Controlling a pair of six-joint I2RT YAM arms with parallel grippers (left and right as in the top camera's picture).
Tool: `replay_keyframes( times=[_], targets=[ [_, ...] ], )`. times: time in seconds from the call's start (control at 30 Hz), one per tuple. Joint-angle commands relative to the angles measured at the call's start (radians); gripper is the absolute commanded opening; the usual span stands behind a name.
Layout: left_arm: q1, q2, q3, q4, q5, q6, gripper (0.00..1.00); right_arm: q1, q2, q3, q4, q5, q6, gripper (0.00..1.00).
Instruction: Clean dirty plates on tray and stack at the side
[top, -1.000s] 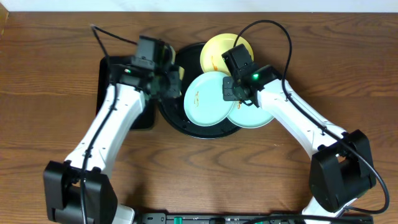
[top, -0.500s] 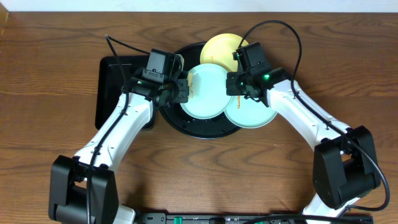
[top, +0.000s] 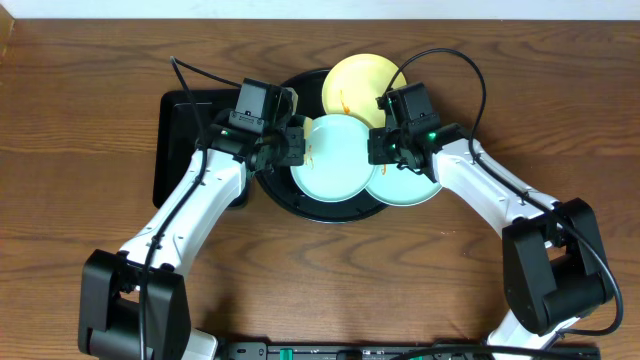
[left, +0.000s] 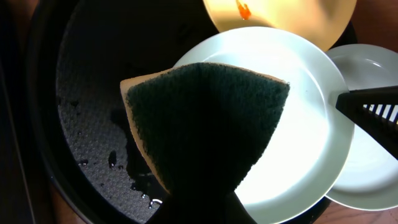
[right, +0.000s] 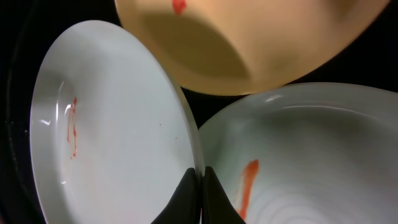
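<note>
Now left tool (top: 287, 143) clamped on sponge (left: 205, 124) over mint plate (right: 118, 124); right tool (right: 200, 180) pinching its rim.

I see both arms reaching inward, elbows splayed out. Left gripper (top: 290, 143): fingers clamped, wrist angled down. Right gripper (right: 201, 188): fingers pinched nearly together.
</note>
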Motion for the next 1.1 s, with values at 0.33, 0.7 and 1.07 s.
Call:
replay_keyframes(
  times=[0.33, 0.7, 1.07],
  targets=[
    [-0.045, 0.112, -0.080, 0.145, -0.029, 0.018, 0.07, -0.001, 0.006, -0.019, 0.002, 0.024, -0.004, 0.01],
    [-0.048, 0.119, -0.080, 0.203, -0.033, 0.017, 0.07, 0.000, 0.023, -0.034, 0.018, 0.046, -0.004, 0.01],
    [-0.073, 0.151, -0.085, 0.190, -0.034, 0.019, 0.07, 0.000, 0.069, -0.034, 0.050, 0.031, -0.004, 0.01]
  ],
)
